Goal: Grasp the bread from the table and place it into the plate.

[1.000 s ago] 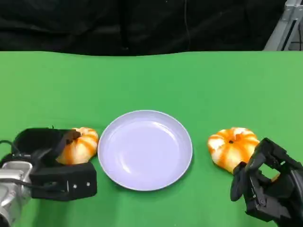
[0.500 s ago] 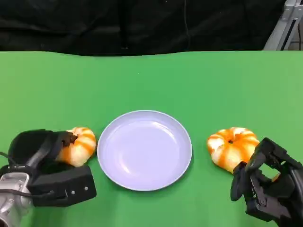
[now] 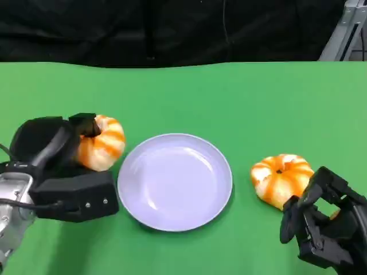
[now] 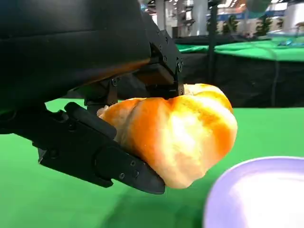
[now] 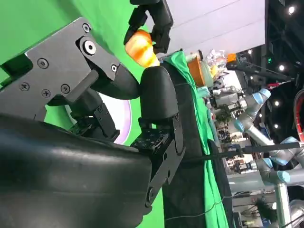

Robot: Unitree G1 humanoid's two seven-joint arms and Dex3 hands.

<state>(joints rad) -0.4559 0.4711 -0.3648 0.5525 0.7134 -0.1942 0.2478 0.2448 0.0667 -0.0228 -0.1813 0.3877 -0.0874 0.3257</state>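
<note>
My left hand [image 3: 49, 154] grips an orange-and-white striped bread roll [image 3: 102, 143] and holds it above the green table, just left of the round lavender plate [image 3: 175, 182]. In the left wrist view the roll [image 4: 180, 130] sits between the black fingers [image 4: 99, 156], with the plate's rim [image 4: 261, 194] beside it. A second striped roll [image 3: 281, 176] lies on the table right of the plate. My right hand [image 3: 324, 226] rests just in front of that roll, fingers closed and holding nothing. The right wrist view shows its fingers [image 5: 95, 118] and, beyond them, the lifted roll [image 5: 140, 47].
The green table [image 3: 229, 97] stretches bare behind the plate up to a black curtain [image 3: 172, 28]. A metal frame [image 3: 350, 28] stands at the far right corner.
My left hand has closed on the left roll and lifted it off the table, moving it up and slightly toward the plate. The right hand and the other roll have not moved.
</note>
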